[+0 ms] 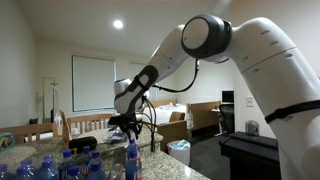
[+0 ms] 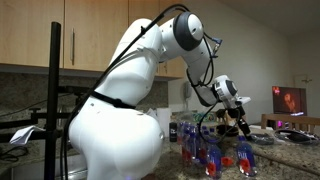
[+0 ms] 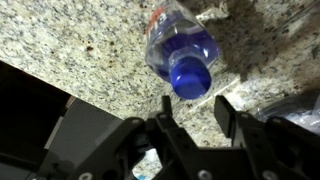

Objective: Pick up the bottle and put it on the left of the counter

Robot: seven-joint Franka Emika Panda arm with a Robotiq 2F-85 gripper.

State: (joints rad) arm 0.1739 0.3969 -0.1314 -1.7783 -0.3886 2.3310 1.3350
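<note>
The bottle point(image 3: 180, 50) stands upright on the speckled granite counter point(image 3: 70, 40). In the wrist view I see it from above: blue cap, clear blue upper part, a red band at its far edge. My gripper point(image 3: 192, 106) is open and empty, with its two black fingers just beside the cap. In both exterior views the gripper point(image 1: 128, 126) point(image 2: 240, 124) is low beside the bottle point(image 1: 131, 160) point(image 2: 245, 157), not touching it.
Several other blue-capped bottles point(image 1: 70, 165) point(image 2: 200, 150) stand clustered on the counter point(image 2: 285, 165) close beside the bottle. A dark desk point(image 1: 250, 150) and a white bin point(image 1: 179, 150) stand beyond the counter's end. A dark opening point(image 3: 40, 110) lies past the counter edge.
</note>
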